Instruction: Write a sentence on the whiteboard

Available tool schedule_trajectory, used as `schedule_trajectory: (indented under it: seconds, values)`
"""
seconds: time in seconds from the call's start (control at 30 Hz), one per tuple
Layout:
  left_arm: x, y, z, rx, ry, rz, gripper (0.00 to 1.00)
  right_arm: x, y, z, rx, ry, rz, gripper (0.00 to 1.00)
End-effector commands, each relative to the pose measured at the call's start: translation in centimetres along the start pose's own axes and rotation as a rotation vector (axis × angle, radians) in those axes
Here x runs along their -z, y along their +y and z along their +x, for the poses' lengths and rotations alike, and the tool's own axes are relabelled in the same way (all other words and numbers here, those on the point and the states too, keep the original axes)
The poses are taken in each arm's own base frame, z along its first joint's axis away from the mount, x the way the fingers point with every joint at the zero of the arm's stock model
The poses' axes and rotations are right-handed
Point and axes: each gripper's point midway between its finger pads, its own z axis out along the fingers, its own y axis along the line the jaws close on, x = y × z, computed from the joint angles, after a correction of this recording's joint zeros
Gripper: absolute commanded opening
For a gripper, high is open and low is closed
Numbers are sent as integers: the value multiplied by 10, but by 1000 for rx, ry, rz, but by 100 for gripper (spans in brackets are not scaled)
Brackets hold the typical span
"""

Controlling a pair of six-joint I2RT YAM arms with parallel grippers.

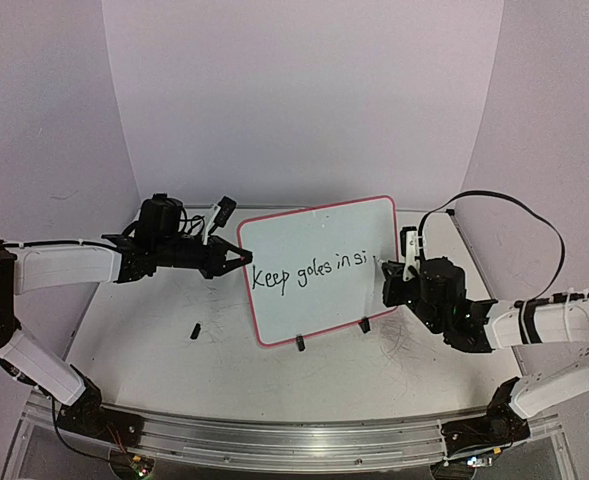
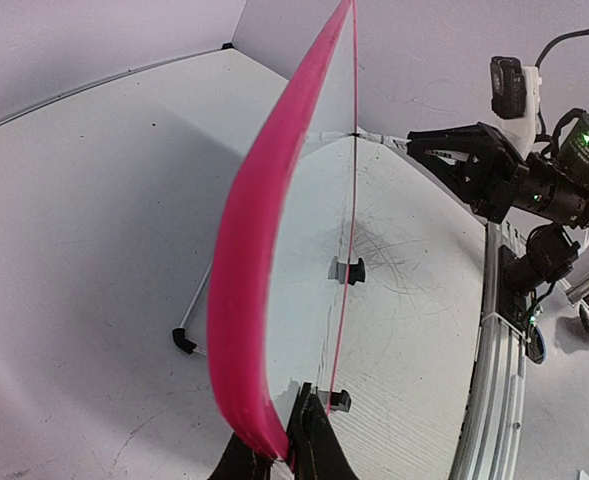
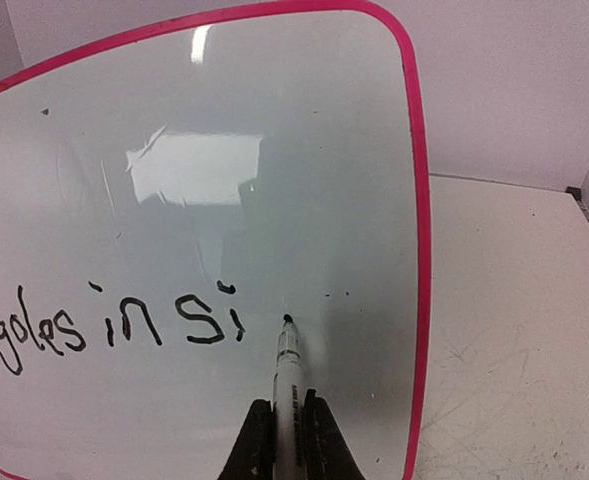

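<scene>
Top cam: pink-bordered rectangular whiteboard (image 1: 324,235) standing on black clip feet (image 1: 300,343), black handwritten sentence (image 1: 309,271) reading "Keep goles in si".
L wrist: left gripper (image 2: 284,455) clamping whiteboard's pink edge.
R wrist: right gripper (image 3: 287,450) pinching white marker pen (image 3: 288,375), tip touching whiteboard just right of "si".

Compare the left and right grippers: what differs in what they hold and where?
The left gripper clamps the left edge of the pink-rimmed whiteboard; the right gripper clamps a white black-tipped marker. The left gripper sits edge-on to the board; the right gripper faces its front, by the handwritten sentence. Both are shut.
</scene>
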Motion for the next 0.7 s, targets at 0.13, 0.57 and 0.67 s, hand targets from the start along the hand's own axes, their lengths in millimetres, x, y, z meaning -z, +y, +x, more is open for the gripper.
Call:
schedule_trajectory:
  seconds: [0.13,0.57,0.67]
  values:
    - [8,29,-15,-127,-36,-174,0,-6,5,-26,-32,-83,-6,0]
    - [8,29,-16,-137,-39,-176,0,-6,17,-15,-22,-38,-74,0]
    - [9,30,-17,-137,-40,-178,0,-5,17,-10,-21,-19,-78,0]
